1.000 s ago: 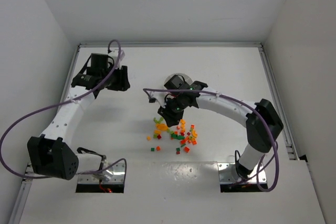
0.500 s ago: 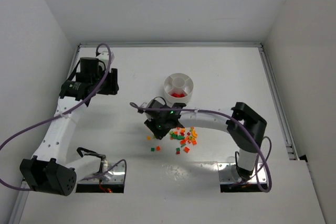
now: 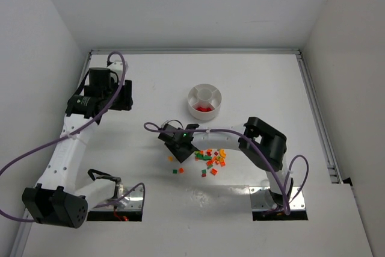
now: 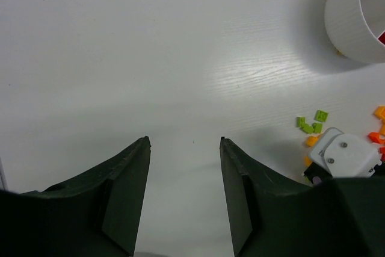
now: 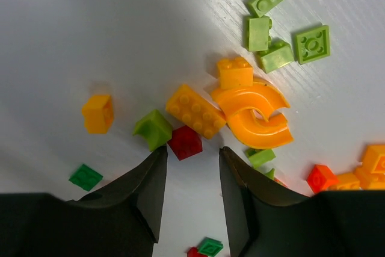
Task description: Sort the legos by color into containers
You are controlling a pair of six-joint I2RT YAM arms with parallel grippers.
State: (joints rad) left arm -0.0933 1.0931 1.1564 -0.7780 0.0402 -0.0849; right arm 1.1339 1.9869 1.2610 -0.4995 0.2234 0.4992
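The legos (image 3: 209, 157) lie in a loose pile of red, orange, yellow and green on the table, in front of the round white dish (image 3: 204, 92) whose wedges are the containers. Its near wedge holds red bricks (image 3: 204, 108). My right gripper (image 3: 179, 147) hangs open at the pile's left edge. In the right wrist view its tips (image 5: 190, 151) flank a small red brick (image 5: 184, 142) just ahead of them, with a green brick (image 5: 153, 129) and a yellow brick (image 5: 195, 111) beside it. My left gripper (image 3: 125, 97) (image 4: 184, 142) is open and empty over bare table, far left of the dish.
An orange curved piece (image 5: 258, 112) and light green bricks (image 5: 283, 40) lie just beyond the right fingertips. A yellow cube (image 5: 98, 112) and a dark green plate (image 5: 85, 177) sit apart on the left. The dish wall (image 4: 355, 16) shows at the left wrist view's top right.
My right arm has swung away from the dish, down and left to the pile's left edge. My left arm has drawn back toward the left wall.
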